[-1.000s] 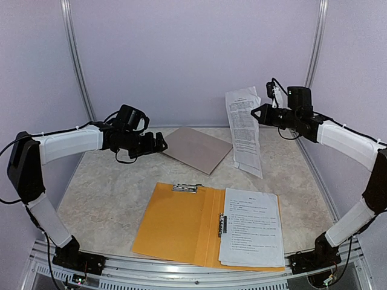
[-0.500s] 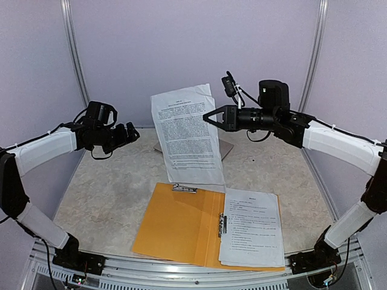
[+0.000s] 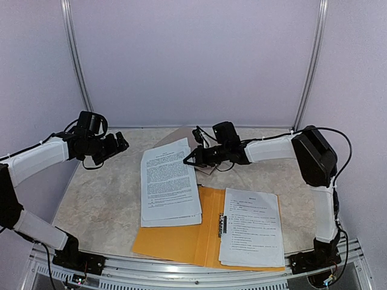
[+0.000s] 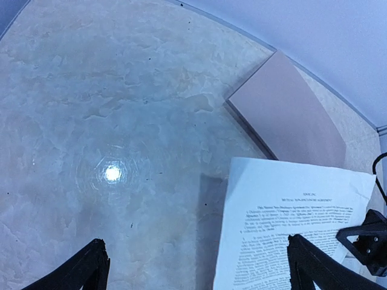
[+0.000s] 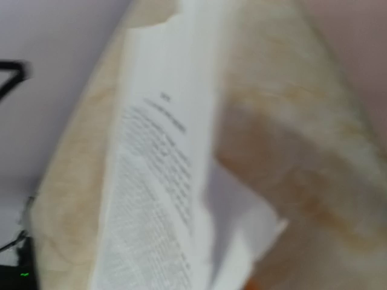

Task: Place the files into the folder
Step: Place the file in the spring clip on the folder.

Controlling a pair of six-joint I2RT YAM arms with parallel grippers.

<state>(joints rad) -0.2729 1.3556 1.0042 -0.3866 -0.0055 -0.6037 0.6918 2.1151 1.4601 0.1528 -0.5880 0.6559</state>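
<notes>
- From above we see the orange folder (image 3: 175, 241) lying open on the table (image 3: 103, 193). Neither wrist view shows its spread, and the right wrist catches only an orange sliver at its lower edge.
- On the folder's right half rests a second stack (image 3: 251, 226) of printed sheets, squared up beside the spine.
- The files (image 3: 169, 187) are spread over the folder's left half, with their far part reaching past the folder's far edge. We cannot tell whether they lie fully flat.
- The right pincer (image 3: 190, 158) is clenched on the files' far right corner.
- Its own view is blurred: printed sheets fill it close up, and no fingers can be made out.
- The left wrist view shows what the overhead one mostly hides. A grey-brown clipboard (image 4: 290, 115) lies flat on the table just beyond the files' top edge.
- The left pincer (image 3: 123, 144) is released and holds nothing, poised over bare table to the left of the files — its dark fingertips (image 4: 87, 269) stand wide apart.
</notes>
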